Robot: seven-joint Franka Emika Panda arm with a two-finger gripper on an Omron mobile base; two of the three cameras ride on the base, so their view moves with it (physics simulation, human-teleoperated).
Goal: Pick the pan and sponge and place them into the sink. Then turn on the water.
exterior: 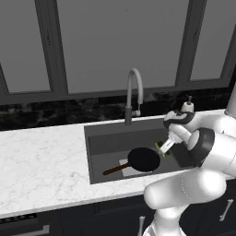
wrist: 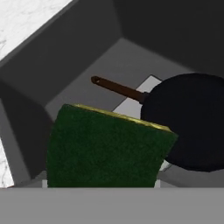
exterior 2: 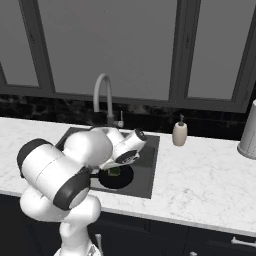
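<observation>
The gripper (exterior: 161, 148) had the sponge (wrist: 105, 148) pinched between its fingers, hanging over the sink (exterior: 99, 140) just beside the pan (exterior: 144, 159). The pan sat on the basin floor, handle (wrist: 118, 88) pointing left toward the sink wall.

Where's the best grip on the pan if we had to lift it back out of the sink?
Probably the handle. The pan lies flat on the sink floor, its round body low and wide, while the thin handle sticks out toward the basin's left with open floor around it. Come from above, fingers across the handle. The end effector holds the sponge now, so release that first.
</observation>
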